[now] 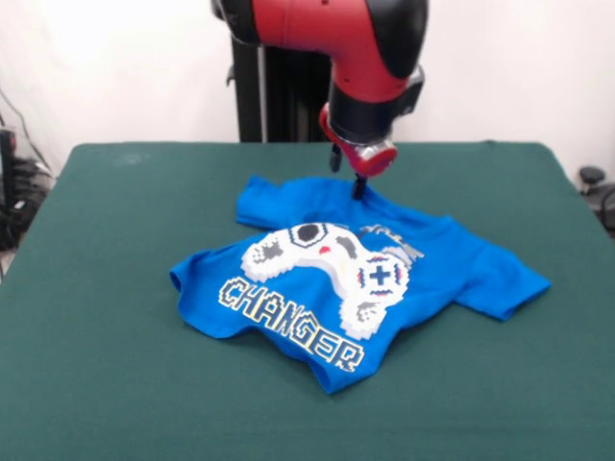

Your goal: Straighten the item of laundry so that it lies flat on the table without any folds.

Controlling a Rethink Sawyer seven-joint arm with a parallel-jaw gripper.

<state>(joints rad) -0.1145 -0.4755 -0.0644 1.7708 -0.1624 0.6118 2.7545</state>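
Observation:
The item of laundry (423, 264), a bright blue T-shirt, lies crumpled in the middle of the table (106, 384). Its white controller print and the word "CHANGER" face up. The lower hem is wavy, and one sleeve points right. My gripper (358, 188) hangs from the red arm at the shirt's far edge. It is wide open above the blue fabric there.
The dark green tabletop stretches wide on every side of the shirt. Cables and dark equipment sit past the left edge (14, 192). A dark object stands beyond the right edge (594, 182).

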